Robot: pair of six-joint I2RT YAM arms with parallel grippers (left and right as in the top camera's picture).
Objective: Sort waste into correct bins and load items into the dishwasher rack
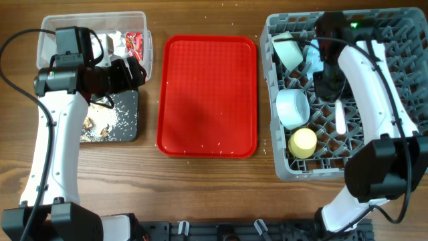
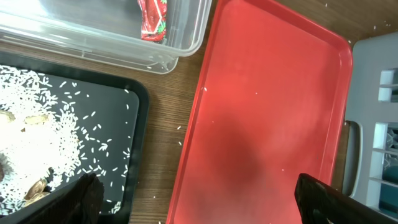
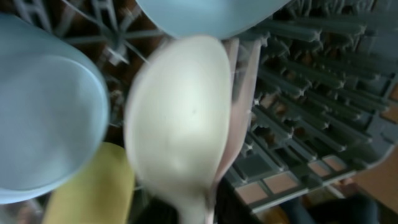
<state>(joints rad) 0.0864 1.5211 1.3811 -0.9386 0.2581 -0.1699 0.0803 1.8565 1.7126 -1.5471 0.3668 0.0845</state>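
my right claw (image 1: 328,79) hangs over the dishwasher rack (image 1: 401,40); i cannot tell whether its jaws are apart or clamped. the white spoon (image 3: 180,118) fills my wrist view, blurred, its bowl narrowing toward the bottom edge. from overhead its long axis runs near-to-far in the rack, right of the pale blue bowl (image 1: 292,107) and yellow cup (image 1: 302,142). my left claw (image 2: 199,198) stands wide apart, empty, by the black tray (image 2: 134,99).

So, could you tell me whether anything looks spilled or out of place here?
Yes, a few stray rice grains lie on the wooden table between the black tray and the red tray, and some on the red tray itself, outside either bin.
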